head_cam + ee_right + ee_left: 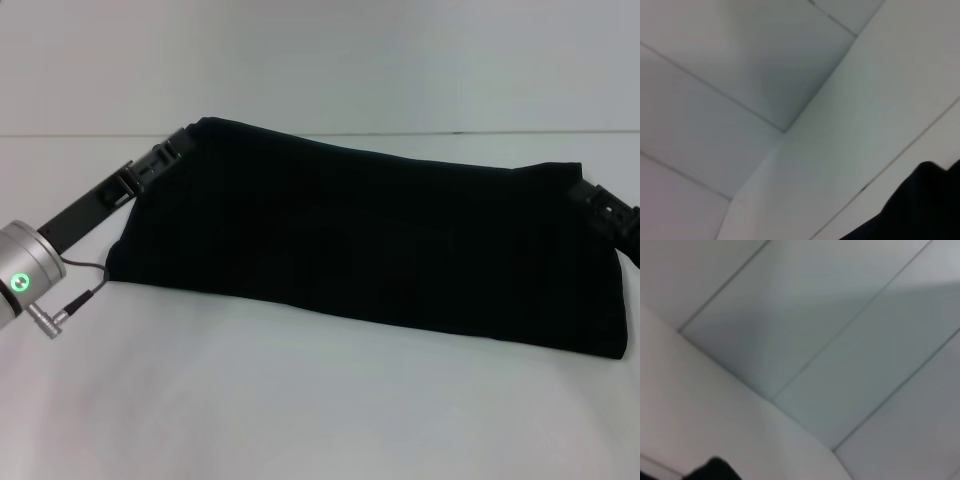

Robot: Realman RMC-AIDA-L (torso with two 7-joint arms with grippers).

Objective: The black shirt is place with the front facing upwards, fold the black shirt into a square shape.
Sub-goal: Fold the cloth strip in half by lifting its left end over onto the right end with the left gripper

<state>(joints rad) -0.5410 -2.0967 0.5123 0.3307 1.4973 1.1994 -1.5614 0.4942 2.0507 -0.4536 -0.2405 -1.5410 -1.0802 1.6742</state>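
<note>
Head view: the large plain black cloth shirt (pixel 360 245) appears as a long folded band stretched across the middle of the scene, against the white table surface (pixel 300 410). Its upper edge runs from high on the left down toward the right; the lower edge's contact with the table cannot be judged. No lettering or label shows on the facing side.

The left gripper (pixel 188 138) meets the shirt's upper left corner, its fingertips over the cloth; it is open at that corner. Its black arm link leads down to a silver wrist housing with a green light (pixel 20 282) and a thin cable.

The right gripper (pixel 590 195) meets the upper right corner at the picture's edge, likewise open over the cloth, with only part of its black body visible.

Left wrist view: mostly pale panelled wall and ceiling with seams; a small dark patch (pixel 715 470) at the frame edge, which cannot be identified. No fingers seen.

Right wrist view: the same pale panels, and a larger black mass (pixel 915 210) in one corner, probably the shirt. No fingers seen here either.
</note>
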